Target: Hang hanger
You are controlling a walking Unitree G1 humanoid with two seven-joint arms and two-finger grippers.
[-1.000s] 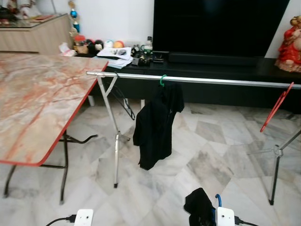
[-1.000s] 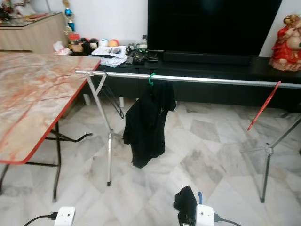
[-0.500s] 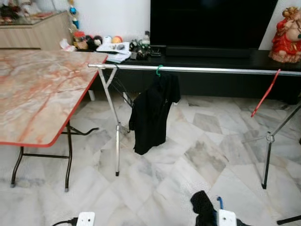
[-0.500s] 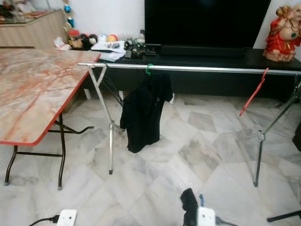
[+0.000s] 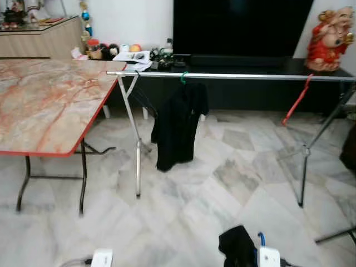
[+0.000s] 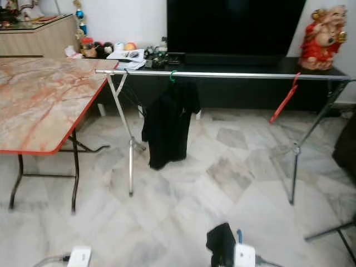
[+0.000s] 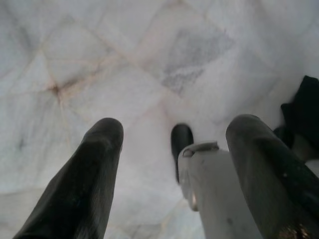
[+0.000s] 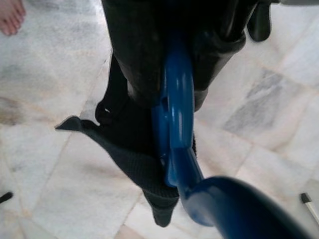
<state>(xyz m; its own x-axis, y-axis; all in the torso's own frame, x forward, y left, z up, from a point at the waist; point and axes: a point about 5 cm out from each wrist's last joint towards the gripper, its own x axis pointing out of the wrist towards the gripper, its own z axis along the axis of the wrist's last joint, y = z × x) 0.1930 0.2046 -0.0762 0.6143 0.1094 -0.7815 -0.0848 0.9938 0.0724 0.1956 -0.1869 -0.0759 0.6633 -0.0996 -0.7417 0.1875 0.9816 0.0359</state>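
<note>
A silver clothes rail (image 5: 239,75) runs across the room ahead of me. On it hang a black shirt (image 5: 177,125) by a green hook (image 5: 183,78) and, further right, an empty red hanger (image 5: 296,100). My right gripper (image 8: 172,74) is low at the bottom of the eye views, shut on a blue hanger (image 8: 174,114). A black garment (image 5: 236,245) dangles from that hanger, whose hook (image 5: 260,239) pokes up beside it. My left gripper (image 7: 177,127) hangs low over the marble floor, open, with nothing between its fingers.
A marble-top folding table with a red edge (image 5: 44,100) stands at the left, close to the rail's left leg (image 5: 137,161). The right leg (image 5: 303,167) spreads wide. Behind the rail are a black TV bench (image 5: 250,61) and a red statue (image 5: 328,39). A person's bare foot (image 8: 10,15) rests on the floor.
The whole view has shifted: the rail now looks farther off and more of its right end shows, so the camera moved. My right gripper still holds the blue hanger low.
</note>
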